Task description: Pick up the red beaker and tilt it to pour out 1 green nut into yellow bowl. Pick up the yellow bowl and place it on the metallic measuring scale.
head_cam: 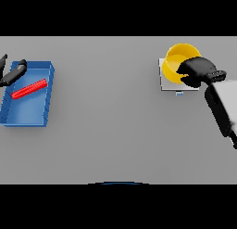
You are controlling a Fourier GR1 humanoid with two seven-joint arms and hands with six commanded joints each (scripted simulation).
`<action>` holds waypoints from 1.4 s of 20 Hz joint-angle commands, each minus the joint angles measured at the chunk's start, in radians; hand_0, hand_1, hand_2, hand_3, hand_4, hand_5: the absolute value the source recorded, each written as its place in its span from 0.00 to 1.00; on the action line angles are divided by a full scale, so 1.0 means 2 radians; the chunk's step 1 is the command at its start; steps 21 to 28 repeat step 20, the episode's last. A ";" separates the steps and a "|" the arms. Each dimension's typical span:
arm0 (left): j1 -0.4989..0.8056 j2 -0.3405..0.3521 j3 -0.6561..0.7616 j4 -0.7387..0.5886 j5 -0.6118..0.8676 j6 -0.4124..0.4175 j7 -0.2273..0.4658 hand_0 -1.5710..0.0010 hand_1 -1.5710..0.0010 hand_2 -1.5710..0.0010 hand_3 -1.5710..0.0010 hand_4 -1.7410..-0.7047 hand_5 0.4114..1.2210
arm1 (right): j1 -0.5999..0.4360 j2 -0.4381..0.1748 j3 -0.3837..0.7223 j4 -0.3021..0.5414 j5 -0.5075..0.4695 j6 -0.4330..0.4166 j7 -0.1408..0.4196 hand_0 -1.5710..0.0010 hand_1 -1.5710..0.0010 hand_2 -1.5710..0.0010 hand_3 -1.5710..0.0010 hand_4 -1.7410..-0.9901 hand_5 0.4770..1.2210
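Yellow bowl sits on the scale at two o'clock, right hand around it

Yellow bowl [178, 61] is where my eye goes first: it stands upright on the metallic measuring scale [166, 79], up at about two o'clock on the grey table [111, 126]. The scale shows as a pale square plate under the bowl, with a small bluish mark at its near edge. I can see the bowl's open mouth and yellow inner wall; whether anything lies inside it I cannot tell from up here.

My right hand [200, 71] comes in from the three o'clock side and covers the bowl's right flank. Its dark fingers are curled onto the rim and wall, so I read it as holding the bowl. The white and grey forearm trails off toward four o'clock.

Over at nine o'clock there is a blue tray [45, 110], rectangular and slightly skewed, well apart from the scale. The red beaker [29, 89] lies on its side inside the tray, slanted from lower left to upper right. My left hand [13, 74] shows at the far left edge, over the tray's upper left corner, near the beaker but not touching it; its fingers look straight and relaxed, gripping nothing.

Between the tray and the scale the table is a plain, even grey surface, and I see no room beyond its edges
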 commanded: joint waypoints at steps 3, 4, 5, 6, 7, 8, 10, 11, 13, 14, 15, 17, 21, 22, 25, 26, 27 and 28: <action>-0.001 0.000 -0.001 -0.006 -0.003 0.007 0.000 1.00 1.00 1.00 1.00 0.98 0.37 | -0.002 -0.001 0.000 0.016 0.004 0.003 -0.004 0.11 0.00 0.12 0.13 0.00 1.00; 0.001 0.002 0.002 -0.004 0.001 0.005 -0.001 1.00 1.00 1.00 1.00 0.98 0.38 | -0.001 0.002 -0.002 0.016 0.001 0.004 -0.003 0.15 0.07 0.09 0.24 0.00 1.00; 0.000 0.003 0.003 -0.004 0.001 0.003 -0.001 1.00 1.00 1.00 1.00 0.98 0.38 | -0.002 -0.001 -0.007 0.015 -0.004 0.010 -0.014 0.28 0.16 0.15 0.33 0.05 1.00; -0.002 0.001 0.002 -0.003 0.000 0.001 -0.004 1.00 1.00 1.00 1.00 0.97 0.38 | -0.003 0.001 -0.008 0.017 -0.004 0.010 -0.009 0.43 0.27 0.24 0.40 0.11 0.89; -0.003 0.003 0.002 -0.005 0.001 -0.001 -0.002 1.00 1.00 1.00 1.00 0.97 0.39 | -0.006 0.001 -0.010 0.022 -0.006 0.014 -0.009 0.54 0.38 0.34 0.47 0.16 0.80; 0.000 0.002 0.000 -0.007 0.000 0.002 -0.001 1.00 1.00 1.00 1.00 0.97 0.39 | -0.006 0.001 -0.009 0.025 -0.004 0.015 -0.002 0.63 0.47 0.42 0.53 0.20 0.72; 0.000 0.002 0.001 -0.005 0.001 0.001 -0.002 1.00 1.00 1.00 1.00 0.98 0.38 | -0.011 0.001 -0.007 0.026 -0.002 0.023 -0.001 0.76 0.63 0.56 0.61 0.27 0.61; 0.000 0.000 0.000 -0.001 0.000 0.001 -0.003 1.00 1.00 1.00 1.00 0.98 0.37 | -0.009 0.001 -0.002 0.025 0.001 0.022 -0.005 0.81 0.70 0.62 0.64 0.30 0.57; 0.001 -0.001 0.000 -0.006 0.001 0.004 -0.001 1.00 1.00 1.00 1.00 0.98 0.36 | -0.012 -0.001 0.005 0.030 0.008 0.020 -0.018 0.88 0.81 0.72 0.69 0.34 0.51; 0.000 0.000 0.001 -0.004 0.001 0.003 -0.001 1.00 1.00 1.00 1.00 0.98 0.36 | -0.011 0.000 0.006 0.028 0.009 0.019 -0.020 0.90 0.84 0.76 0.71 0.36 0.49; -0.002 0.000 0.001 -0.002 0.001 0.001 0.000 1.00 1.00 1.00 1.00 0.98 0.36 | -0.012 -0.001 0.006 0.029 0.009 0.020 -0.017 0.92 0.88 0.80 0.74 0.38 0.47; -0.001 -0.001 0.004 0.003 0.001 0.000 -0.008 1.00 1.00 1.00 1.00 0.98 0.35 | -0.010 -0.001 0.006 0.026 0.008 0.033 -0.002 0.95 0.92 0.87 0.78 0.41 0.43; -0.003 -0.002 0.002 -0.001 0.001 0.001 -0.003 1.00 1.00 1.00 1.00 0.99 0.35 | -0.007 -0.004 0.003 0.020 0.004 0.040 0.003 0.97 0.96 0.93 0.83 0.44 0.38; -0.003 -0.002 0.002 -0.001 0.001 0.001 -0.003 1.00 1.00 1.00 1.00 0.99 0.35 | -0.007 -0.004 0.003 0.020 0.004 0.040 0.003 0.97 0.96 0.93 0.83 0.44 0.38; -0.003 -0.002 0.002 -0.001 0.001 0.001 -0.003 1.00 1.00 1.00 1.00 0.99 0.35 | -0.007 -0.004 0.003 0.020 0.004 0.040 0.003 0.97 0.96 0.93 0.83 0.44 0.38; -0.003 -0.002 0.002 -0.001 0.001 0.001 -0.003 1.00 1.00 1.00 1.00 0.99 0.35 | -0.007 -0.004 0.003 0.020 0.004 0.040 0.003 0.97 0.96 0.93 0.83 0.44 0.38; -0.003 -0.002 0.002 -0.001 0.001 0.001 -0.003 1.00 1.00 1.00 1.00 0.99 0.35 | -0.007 -0.004 0.003 0.020 0.004 0.040 0.003 0.97 0.96 0.93 0.83 0.44 0.38; -0.003 -0.002 0.002 -0.001 0.001 0.001 -0.003 1.00 1.00 1.00 1.00 0.99 0.35 | -0.007 -0.004 0.003 0.020 0.004 0.040 0.003 0.97 0.96 0.93 0.83 0.44 0.38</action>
